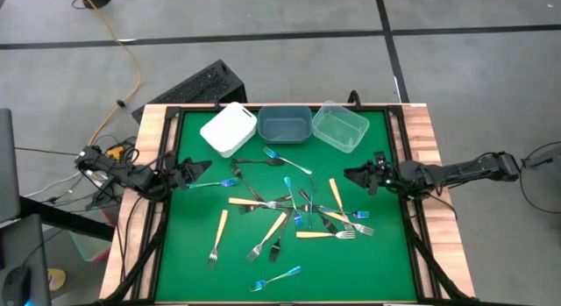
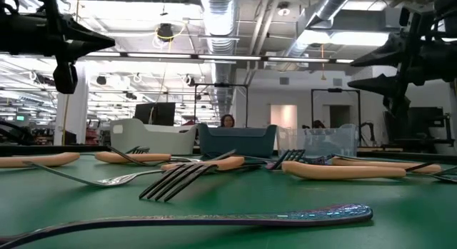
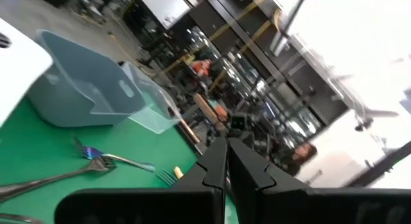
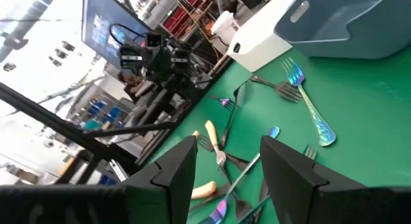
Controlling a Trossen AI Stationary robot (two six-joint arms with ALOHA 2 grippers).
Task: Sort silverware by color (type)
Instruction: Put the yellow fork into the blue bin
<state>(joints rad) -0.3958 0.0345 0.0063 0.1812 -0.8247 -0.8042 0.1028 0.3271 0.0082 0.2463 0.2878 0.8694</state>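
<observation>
Green mat (image 1: 193,245), scattered silverware (image 1: 294,214) (blue, yellow, black handles), metal heads

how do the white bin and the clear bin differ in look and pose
The white bin is opaque, so nothing shows through it; the clear bin is see-through, with the green mat visible through its floor. The white bin sits at the left end of the row, the clear bin at the right end, with the grey-blue bin between them. Each is turned at an angle to that middle bin. Both are small rectangular bins at the mat's far edge.
</observation>
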